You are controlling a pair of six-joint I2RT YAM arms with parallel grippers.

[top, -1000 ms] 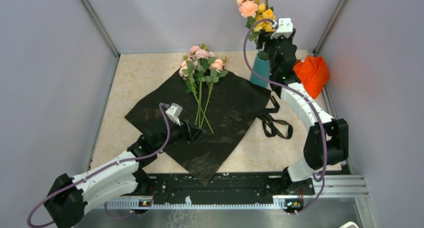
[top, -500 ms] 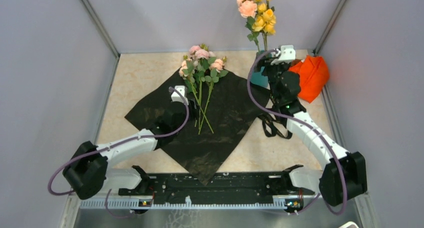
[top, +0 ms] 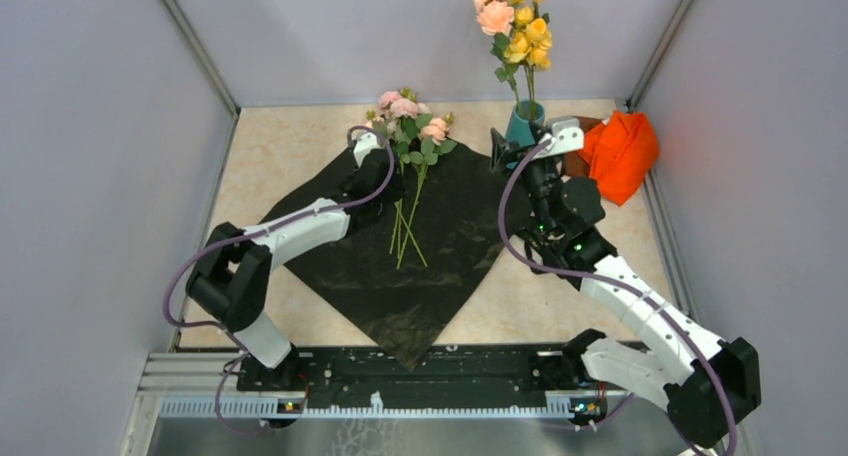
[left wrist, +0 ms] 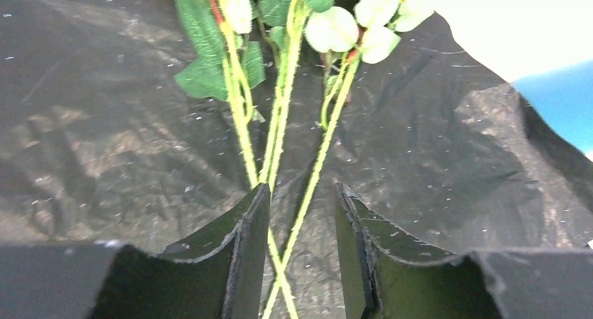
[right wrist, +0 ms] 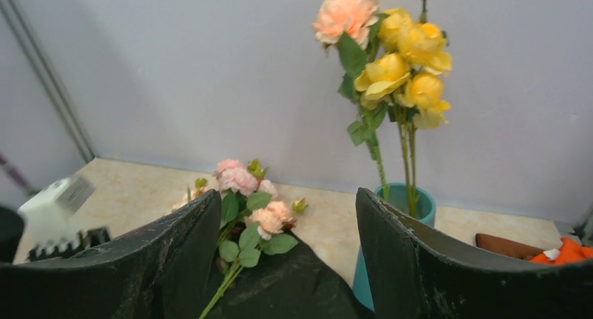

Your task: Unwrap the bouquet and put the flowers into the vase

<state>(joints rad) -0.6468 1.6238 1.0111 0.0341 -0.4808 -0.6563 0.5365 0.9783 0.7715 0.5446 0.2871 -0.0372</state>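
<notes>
Straddling the green stems point(left wrist: 280, 123), the left gripper point(left wrist: 302, 189) sat half open, a jaw on either side, nothing pinched. The pink flowers point(top: 405, 116) lay on the black wrapping sheet point(top: 450, 226), heads toward 12 o'clock. At the sheet's 1 o'clock the vase point(top: 522, 123) held yellow blossoms point(top: 525, 41). The right gripper point(right wrist: 288, 194) gaped wide and empty just beside it at 7 o'clock, with the orange cloth point(top: 620, 151) at the vase's 3 o'clock.

Top camera sits high behind the arm bases, looking down over the whole table point(top: 262, 156). Left wrist view hugs the black sheet point(left wrist: 105, 123), with stems point(left wrist: 276, 123) dead ahead of the left gripper point(left wrist: 301, 187). Right wrist view looks out level from farther back, sharing the pink flowers point(right wrist: 241, 182) and vase point(right wrist: 425, 208) with the top.
</notes>
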